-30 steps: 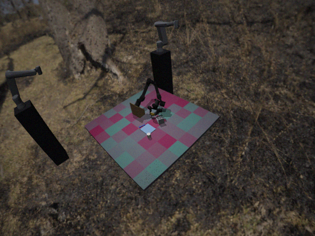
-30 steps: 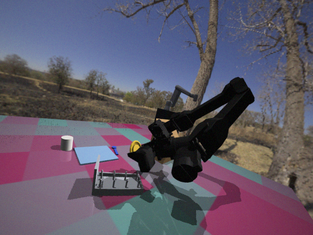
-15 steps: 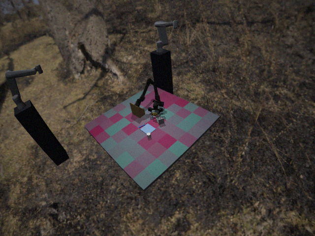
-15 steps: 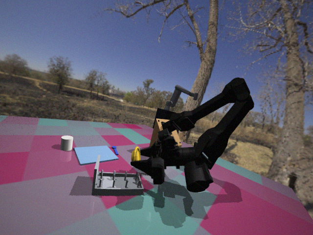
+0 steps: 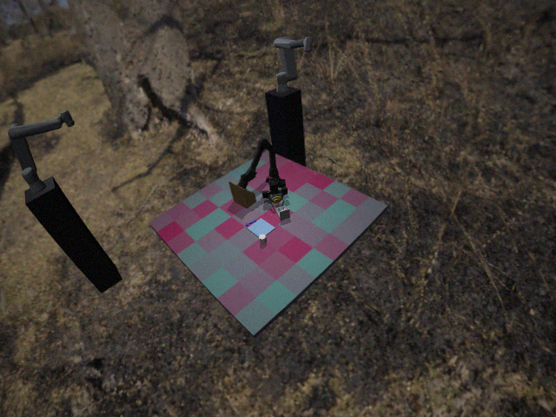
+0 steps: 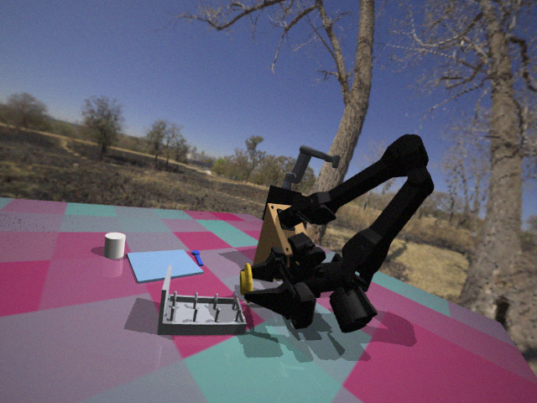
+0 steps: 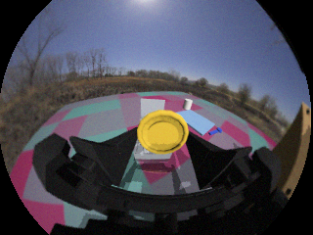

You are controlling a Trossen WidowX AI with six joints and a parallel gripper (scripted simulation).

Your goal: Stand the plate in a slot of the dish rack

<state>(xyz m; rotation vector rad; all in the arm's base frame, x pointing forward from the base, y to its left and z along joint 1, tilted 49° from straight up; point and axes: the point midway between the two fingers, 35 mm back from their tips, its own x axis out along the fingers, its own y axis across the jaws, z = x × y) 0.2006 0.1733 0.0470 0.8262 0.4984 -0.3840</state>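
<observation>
We have the yellow plate (image 6: 246,279) clamped between the jaws of our gripper (image 6: 277,281), and it stands on edge, nearly upright, held by its rim. In the wrist view the plate (image 7: 163,132) faces the camera as a full disc, with the dish rack (image 7: 156,153) directly behind and below it. From the exterior view the plate hangs just beside the near end of the dish rack (image 6: 203,322), at its right edge, above the pegs and not yet down between the rails.

So the pick-up is done and the carry looks close to finished. What remains, as we judge it: line the plate up with a gap between two rows of pegs, lower it until it seats, release it, and pull the arm clear. We cannot tell from these views which slot the plate is aimed at.

Elsewhere on the checked mat (image 6: 65,347) lie a blue sheet (image 6: 162,264), a small blue object (image 6: 197,257) and a white cylinder (image 6: 114,245), all well apart from the rack. A tan block (image 6: 271,236) stands behind the arm.
</observation>
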